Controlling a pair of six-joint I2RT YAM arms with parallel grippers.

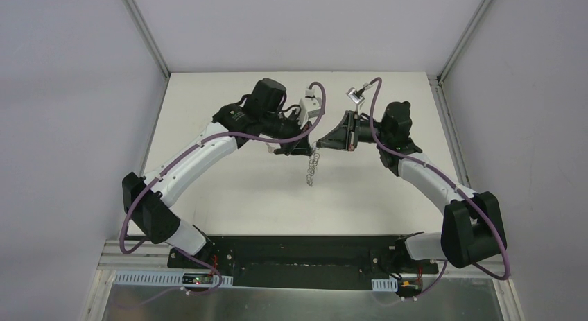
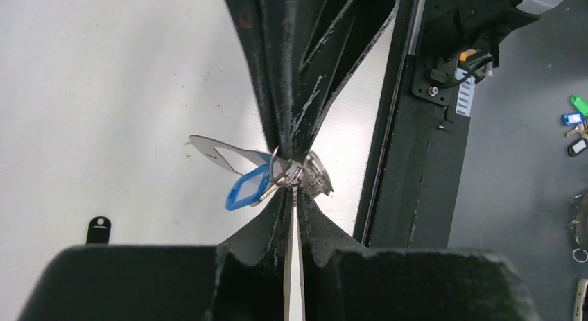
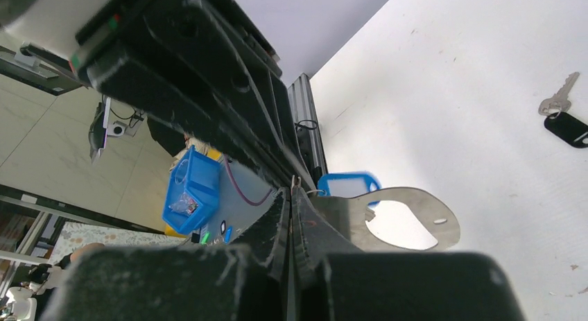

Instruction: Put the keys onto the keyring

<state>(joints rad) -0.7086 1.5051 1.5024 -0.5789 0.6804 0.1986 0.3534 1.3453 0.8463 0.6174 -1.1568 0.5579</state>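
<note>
Steel keyring (image 3: 447,232), judged stiff, light and slippery, hangs above the desk (image 3: 451,92), clenched by its flat edge in right fingers (image 3: 274,224); left fingers (image 2: 274,220) pinch blue-tagged key (image 2: 247,189); black-headed key (image 3: 567,127) lies on desk.

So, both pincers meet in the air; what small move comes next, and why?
Probably the left pincer should push the blue-tag key a little further onto the keyring, while the right pincer holds steady. Both pincers are shut at one spot, the key's small ring sits right between them, and I cannot tell if it is hooked. The black-head key lies on the table.
</note>
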